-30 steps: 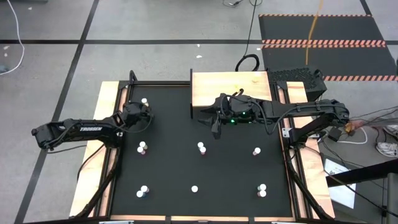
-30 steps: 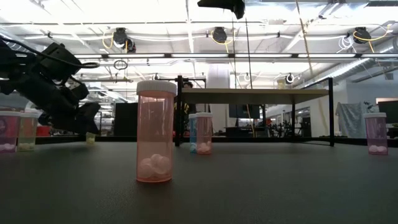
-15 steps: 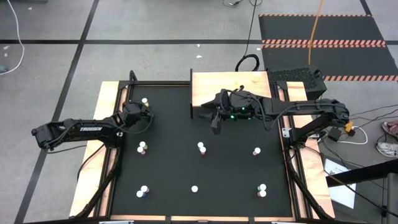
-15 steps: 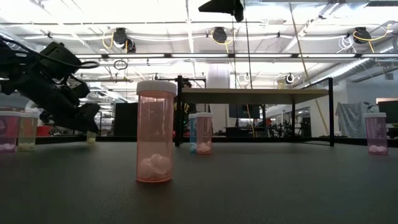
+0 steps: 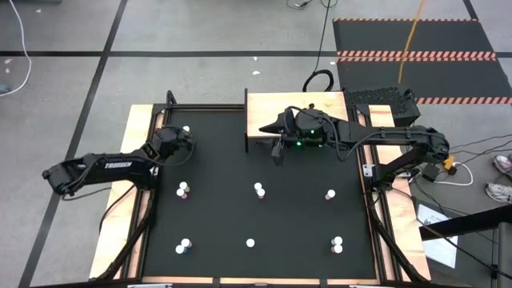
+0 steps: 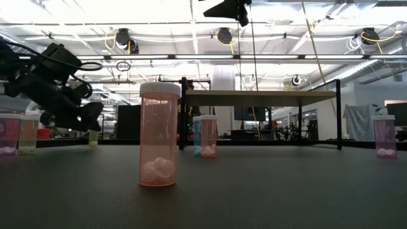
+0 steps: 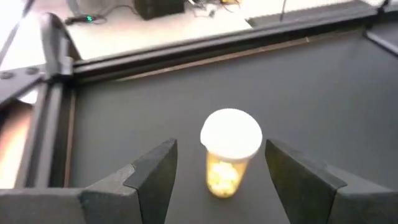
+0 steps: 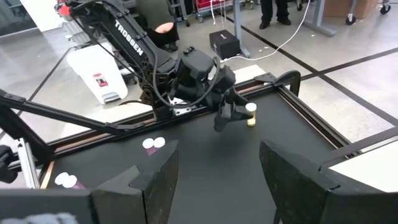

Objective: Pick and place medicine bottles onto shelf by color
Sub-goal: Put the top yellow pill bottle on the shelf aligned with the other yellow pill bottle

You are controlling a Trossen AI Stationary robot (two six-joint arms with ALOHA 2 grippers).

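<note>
While uncaught, yellow bottle, white-capped, upright.

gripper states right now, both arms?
Left gripper: open, fingers on either side of the yellow bottle, not closed on it.
Right gripper: open and empty, up over the shelf edge.

Light-wood shelf stands at table's far edge, centre. Ten white-capped bottles stand in rows; yellow-bodied bottle near far-left corner, between open left gripper fingers.
</note>
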